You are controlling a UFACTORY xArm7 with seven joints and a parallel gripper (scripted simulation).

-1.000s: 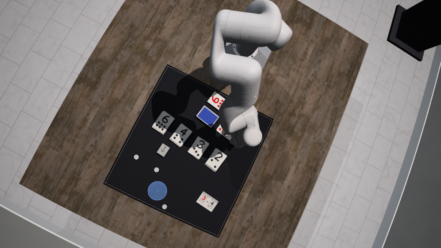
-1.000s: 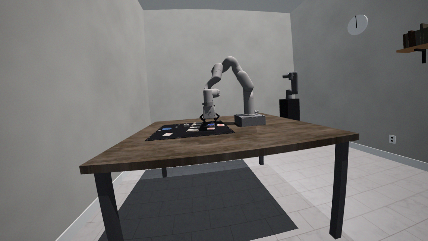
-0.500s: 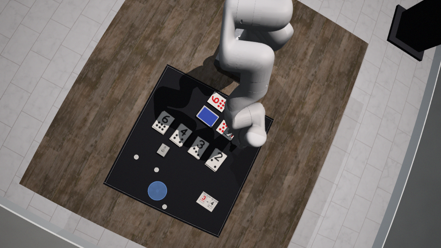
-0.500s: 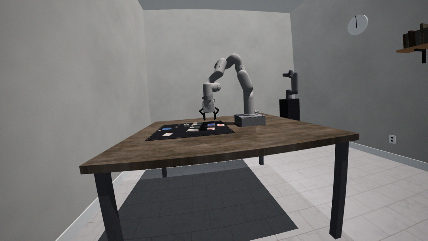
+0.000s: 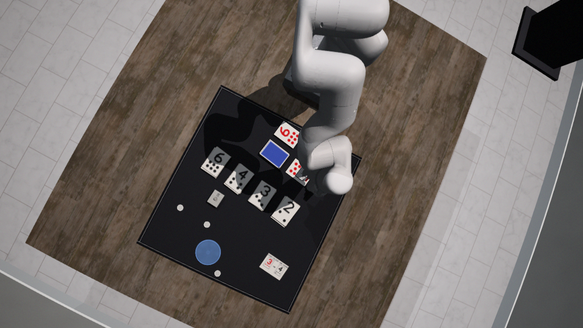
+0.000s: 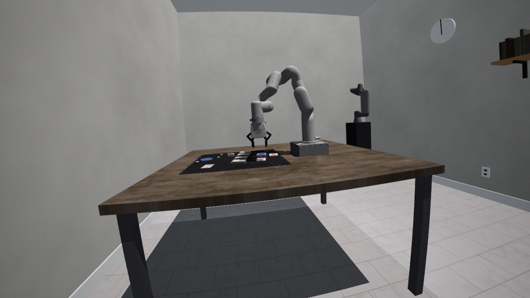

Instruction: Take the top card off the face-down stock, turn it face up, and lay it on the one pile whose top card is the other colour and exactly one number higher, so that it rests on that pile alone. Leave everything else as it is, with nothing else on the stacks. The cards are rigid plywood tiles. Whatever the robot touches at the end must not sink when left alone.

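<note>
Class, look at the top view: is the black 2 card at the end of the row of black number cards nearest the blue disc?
No: the black 2 card ends the row far from the blue disc.

wooden table (image 6: 344,169), carrying directly a black mat (image 5: 240,260) near one side and the grey arm base (image 6: 322,149).

The white arm (image 6: 293,84) arches from its base near the desk's far edge, wrist pointing straight down, its gripper (image 6: 258,142) hanging open and empty.
</note>
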